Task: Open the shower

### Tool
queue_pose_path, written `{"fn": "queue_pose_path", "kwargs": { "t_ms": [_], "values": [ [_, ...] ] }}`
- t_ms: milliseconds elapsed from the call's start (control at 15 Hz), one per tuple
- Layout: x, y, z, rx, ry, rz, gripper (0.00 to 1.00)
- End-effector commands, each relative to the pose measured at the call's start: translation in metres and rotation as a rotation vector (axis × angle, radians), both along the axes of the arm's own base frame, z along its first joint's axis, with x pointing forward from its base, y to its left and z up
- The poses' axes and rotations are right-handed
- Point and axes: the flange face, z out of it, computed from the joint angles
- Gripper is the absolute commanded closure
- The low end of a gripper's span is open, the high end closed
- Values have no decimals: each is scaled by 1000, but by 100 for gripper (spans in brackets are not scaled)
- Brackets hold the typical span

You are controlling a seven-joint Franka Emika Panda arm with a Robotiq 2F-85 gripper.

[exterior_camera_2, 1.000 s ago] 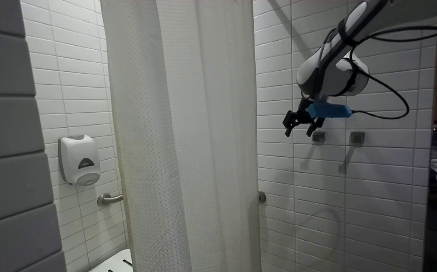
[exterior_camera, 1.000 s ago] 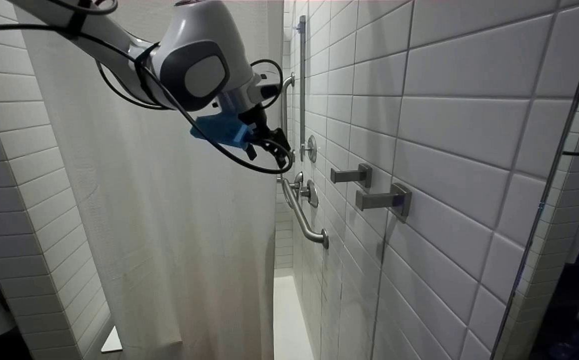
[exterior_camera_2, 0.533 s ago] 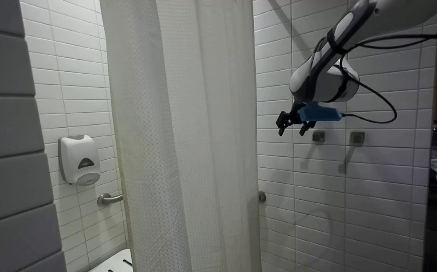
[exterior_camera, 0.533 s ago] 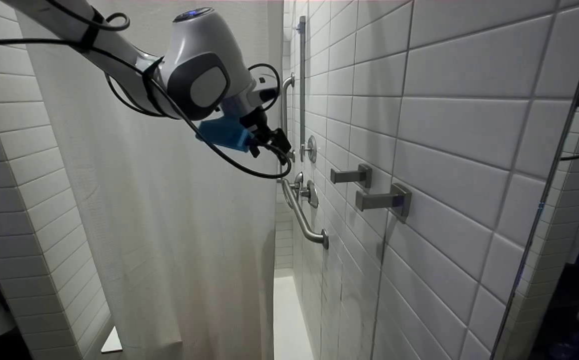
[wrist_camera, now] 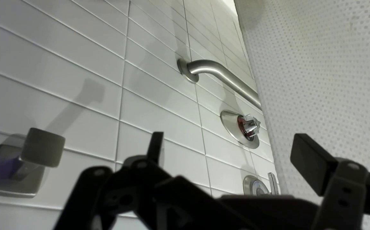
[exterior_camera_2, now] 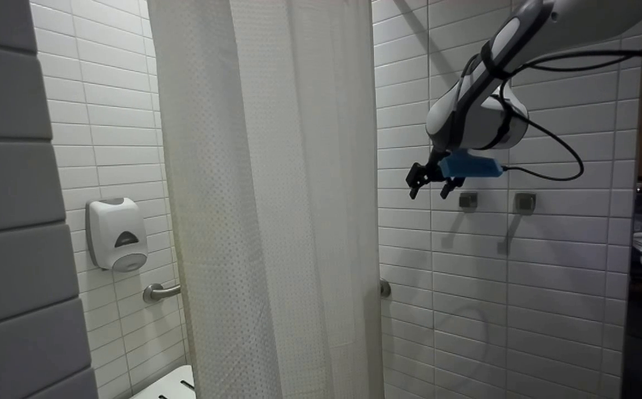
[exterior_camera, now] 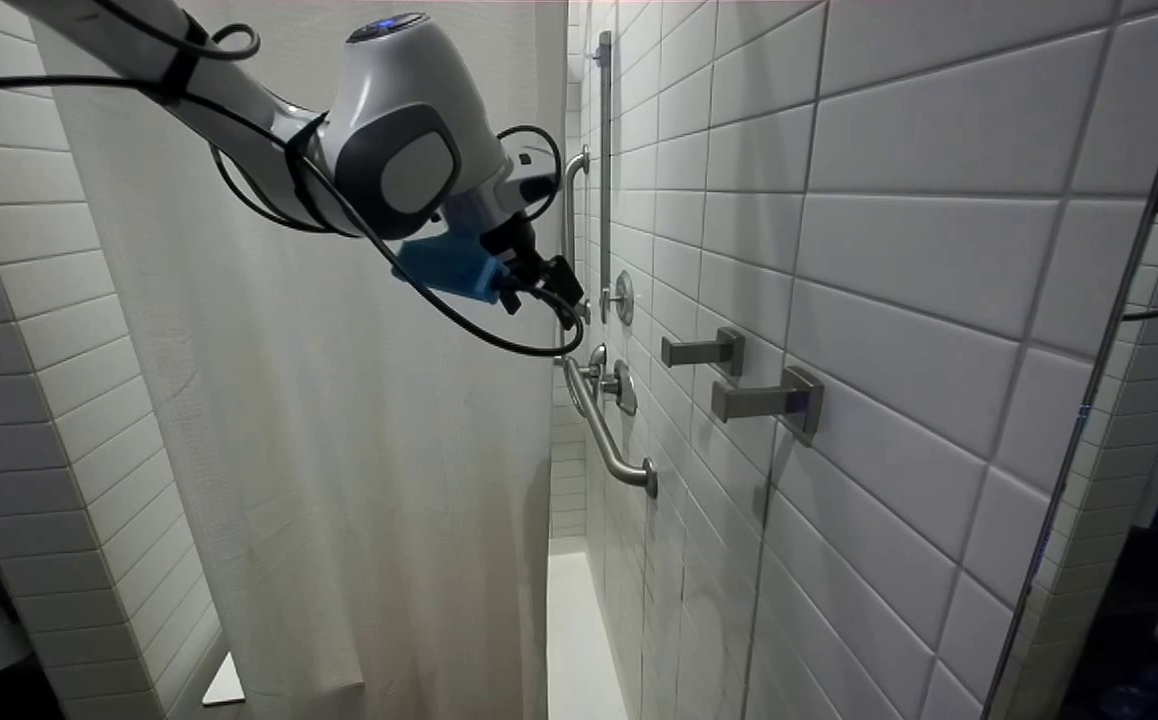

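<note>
- Shower (exterior_camera_2: pixel 121 133), white-tiled, stands at the far side, much of its inside hidden.
- Curtain (exterior_camera_2: pixel 282 221), white fabric, hangs across the shower with a gap at right; both exterior views cut off its top.
- Robot arm (exterior_camera: pixel 404 75) is on the near side, its base out of frame.
- Seat (exterior_camera_2: pixel 171 385), white and slatted, lies inside the shower at left, partly behind the curtain and cut off below.
- Grab bar (exterior_camera: pixel 604 430) runs along the right wall (exterior_camera: pixel 899 260); in the wrist view the curtain covers its far end.
- Dispenser (exterior_camera_2: pixel 117 235) hangs at left in an exterior view; its casing hides the contents.
- Gripper (exterior_camera_2: pixel 430 194) stands with fingers spread, apart from the curtain, near its right edge.
- Two hooks (exterior_camera: pixel 764 400) project from the right wall; the wrist view shows the near one.
- Valve knob (wrist_camera: pixel 250 125), clear, shows plainly in the wrist view, indistinct in an exterior view.
</note>
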Motion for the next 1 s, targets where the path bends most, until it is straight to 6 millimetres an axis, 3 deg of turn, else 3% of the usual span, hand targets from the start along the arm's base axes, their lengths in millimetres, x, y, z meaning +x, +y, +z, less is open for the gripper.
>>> {"fn": "queue_pose_path", "kwargs": {
  "t_ms": [0, 267, 400, 933],
  "values": [
    [0, 0, 0, 0, 1, -1, 0],
    [17, -3, 6, -2, -32, -39, 0],
    [27, -3, 18, -7, -71, -60, 0],
    [85, 15, 51, -65, -128, -63, 0]
  ]
}}
